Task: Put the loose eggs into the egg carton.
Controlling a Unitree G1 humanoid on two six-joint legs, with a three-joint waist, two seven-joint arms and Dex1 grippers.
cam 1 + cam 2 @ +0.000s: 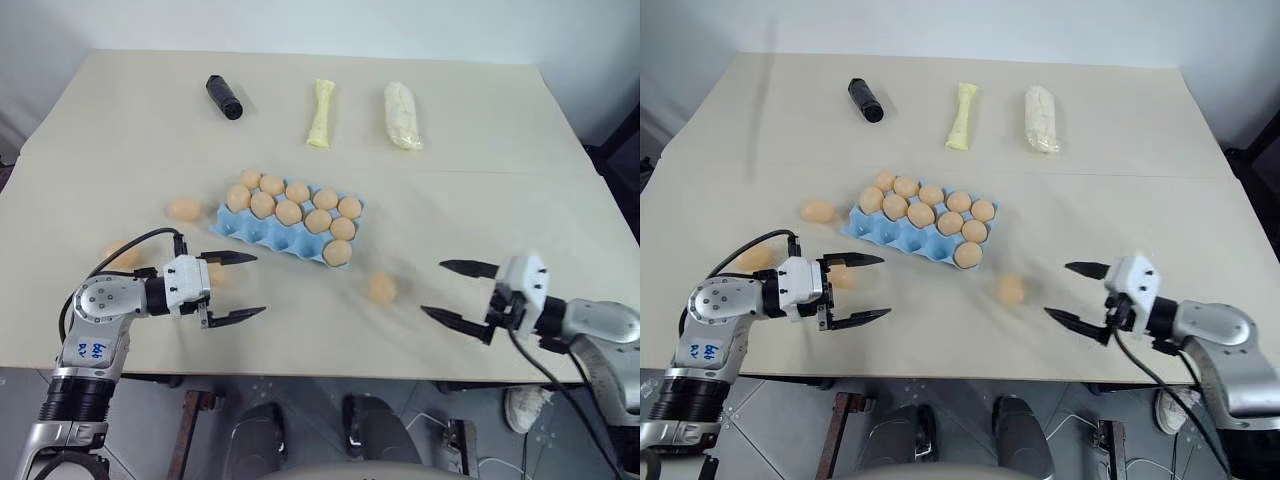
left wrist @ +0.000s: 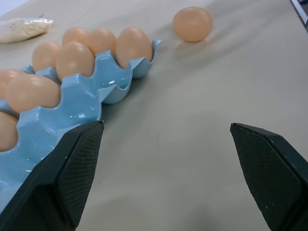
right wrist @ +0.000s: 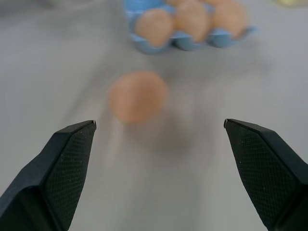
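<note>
Presently, head view, left eye: cream desk point(image 1: 480, 140) filling the frame. Egg carton point(image 1: 262, 233), light blue, at centre, slanting from upper left to lower right; its two farther rows hold eggs, the nearest row mostly bare cups with one egg at the right end. Loose eggs: one point(image 1: 184, 208) just left of the carton; one point(image 1: 382, 287) below and right of the carton, between my two pincers; one point(image 1: 121, 254) at left, partly hidden behind my left arm; one point(image 1: 216, 274) between the left pincer's prongs, partly hidden. Along the top of the frame: black cylinder point(image 1: 224, 96), pale yellow bag point(image 1: 321, 113), cream bag point(image 1: 403, 115).

My left pincer point(image 1: 242, 285), lower left, spread wide, grasping nothing. My right pincer point(image 1: 453, 290), lower right, spread wide, grasping nothing, pointing toward the egg below the carton.

Left wrist view: both black fingers point(image 2: 79, 168) parted over bare desk; carton point(image 2: 84, 103) with eggs in the upper left, touching nothing of mine; one loose egg point(image 2: 192, 23) at top, apart from the carton.

Right wrist view: fingers point(image 3: 72, 159) parted; one blurred loose egg point(image 3: 138, 96) ahead between them, untouched; carton end point(image 3: 187, 38) at top centre.
</note>
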